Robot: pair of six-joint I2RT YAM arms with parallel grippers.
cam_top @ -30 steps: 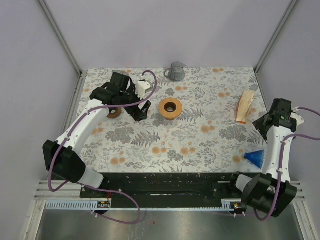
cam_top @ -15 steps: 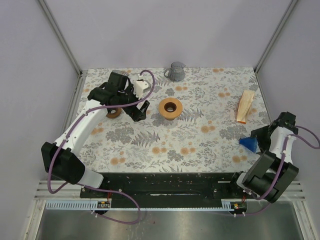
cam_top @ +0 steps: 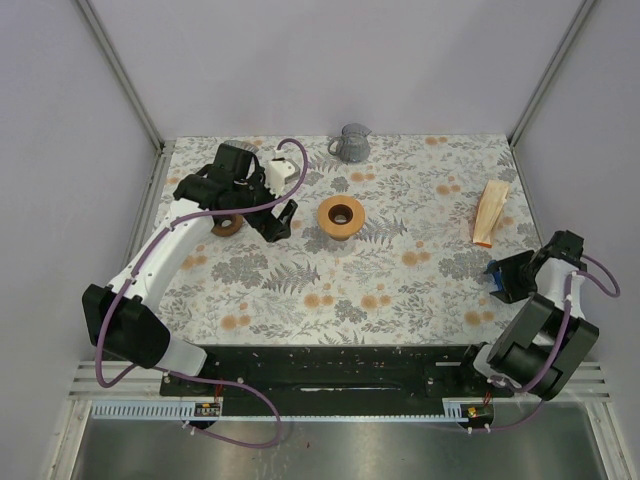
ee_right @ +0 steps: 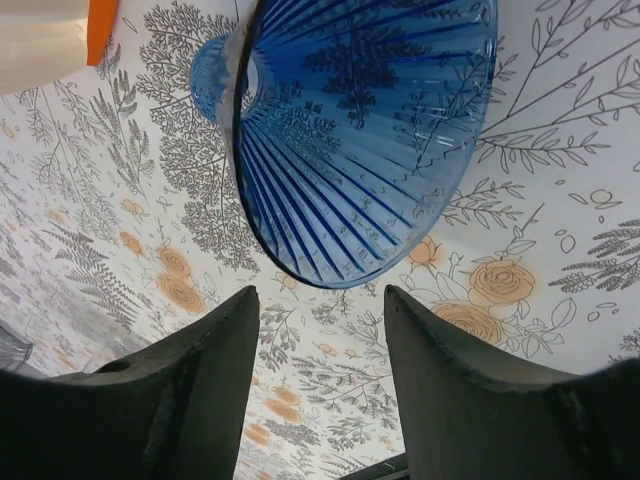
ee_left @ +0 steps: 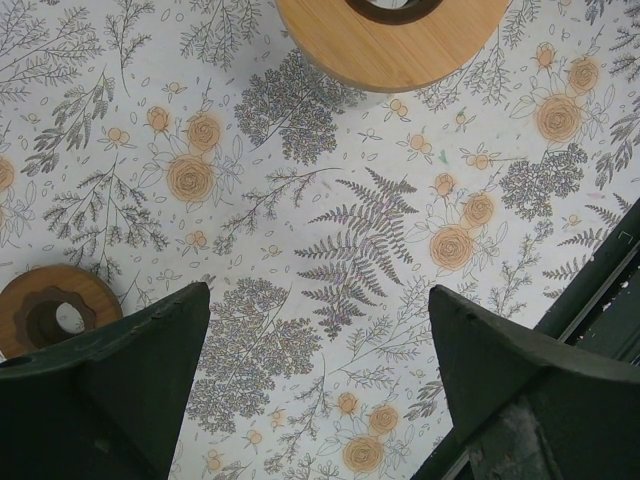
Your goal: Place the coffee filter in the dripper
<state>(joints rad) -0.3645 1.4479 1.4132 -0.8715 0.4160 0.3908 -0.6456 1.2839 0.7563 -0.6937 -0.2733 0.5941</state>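
**Left to right:** Over the left of the flowered table (cam_top: 300,292), the left gripper (cam_top: 281,217) hangs with its jaws wide apart and nothing between them. It sits between a small wooden ring (cam_top: 228,226) and a wooden stand (cam_top: 341,216), and a grey pitcher (cam_top: 352,144) stands at the far edge.

Further right, the coffee filter (cam_top: 489,212), a folded tan paper with an orange end, lies flat near the right-hand edge, and neither arm touches it.

At the near right, the right gripper (ee_right: 322,298) is at the blue dripper (ee_right: 360,130), which is tipped on its side with its mouth toward the wrist camera. We see the jaws apart, their tips just below the dripper's rim. From overhead the gripper hides most of the cone, so we cannot tell whether a finger touches it, though nothing looks clamped.

We judge the step in hand to be taking hold of the dripper and setting it upright, with the filter not yet begun.

The hazards, as we read them:
- Jaws closing on that sloping, ribbed wall may squeeze the cone out of the grip.
- The cone could then roll off toward the table's edge.
- A hold on the thin rim alone could let it twist.
- If the dripper is left on its side, the filter cannot seat.
- The flat paper itself may crease or slide when pinched.
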